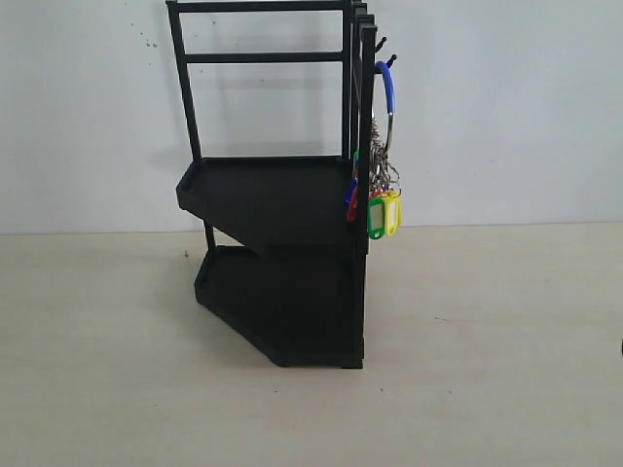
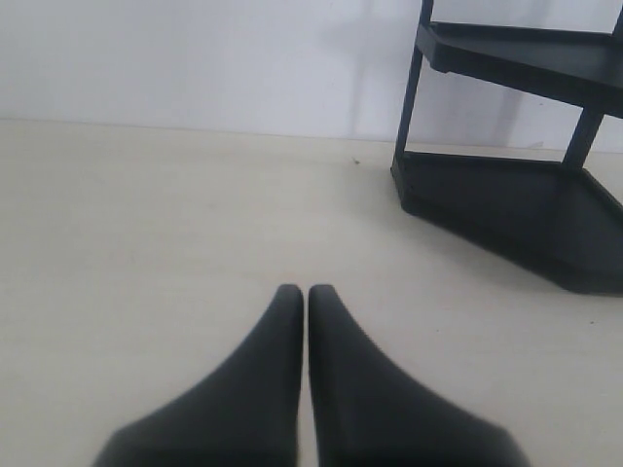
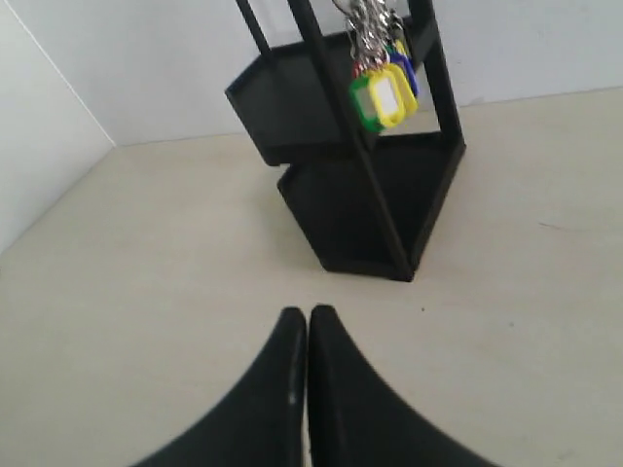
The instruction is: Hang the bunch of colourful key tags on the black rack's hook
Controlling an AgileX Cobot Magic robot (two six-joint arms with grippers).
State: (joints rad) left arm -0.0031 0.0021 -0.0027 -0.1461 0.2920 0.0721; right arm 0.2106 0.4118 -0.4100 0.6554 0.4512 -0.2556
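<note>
The black rack stands mid-table against the white wall. The colourful key tag bunch hangs by its blue-sleeved ring from a small hook at the rack's upper right, with green and yellow tags lowest. In the right wrist view the key tag bunch dangles beside the rack, well beyond my right gripper, which is shut and empty. My left gripper is shut and empty too, over bare table, with the rack off to one side. Neither gripper appears in the exterior view.
The table is pale wood with a white wall behind it. In the right wrist view a second wall meets the table at a corner.
</note>
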